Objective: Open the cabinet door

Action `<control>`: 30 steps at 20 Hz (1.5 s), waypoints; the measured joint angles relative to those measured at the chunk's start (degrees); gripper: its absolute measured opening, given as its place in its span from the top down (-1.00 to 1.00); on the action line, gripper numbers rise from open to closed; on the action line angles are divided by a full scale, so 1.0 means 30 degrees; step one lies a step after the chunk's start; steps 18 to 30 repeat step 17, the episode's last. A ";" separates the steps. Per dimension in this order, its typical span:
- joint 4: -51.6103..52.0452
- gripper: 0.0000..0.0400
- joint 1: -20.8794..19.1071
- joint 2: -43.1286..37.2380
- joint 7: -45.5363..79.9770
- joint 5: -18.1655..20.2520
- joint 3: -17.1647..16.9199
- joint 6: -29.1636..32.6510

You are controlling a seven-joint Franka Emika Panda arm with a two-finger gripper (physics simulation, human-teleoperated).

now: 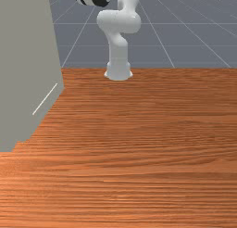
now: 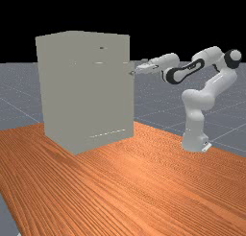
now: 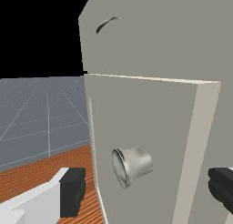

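Wood grain streaks the orange-brown table (image 2: 144,187) across the far view's bottom, with gridded grey floor (image 2: 19,96) beyond, under black. The cabinet (image 2: 86,91) stands left of centre; above centre, the tool (image 2: 136,71) is spread wide near the door's knob (image 3: 139,161).

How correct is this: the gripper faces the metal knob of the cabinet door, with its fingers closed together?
"Closed together" is wrong: the gripper does face the metal knob of the cabinet door, but the wrist view shows its fingers wide apart.
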 joint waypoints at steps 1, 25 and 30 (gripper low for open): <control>-0.0095 -1.00 0.0041 0.0026 0.0005 -0.0016 0.0047 0.0073; -0.0620 -1.00 -0.0322 -0.1254 0.6938 0.1924 1.1378 -0.2143; -0.0620 -1.00 -0.0322 -0.1254 0.6938 0.1924 1.1378 -0.2143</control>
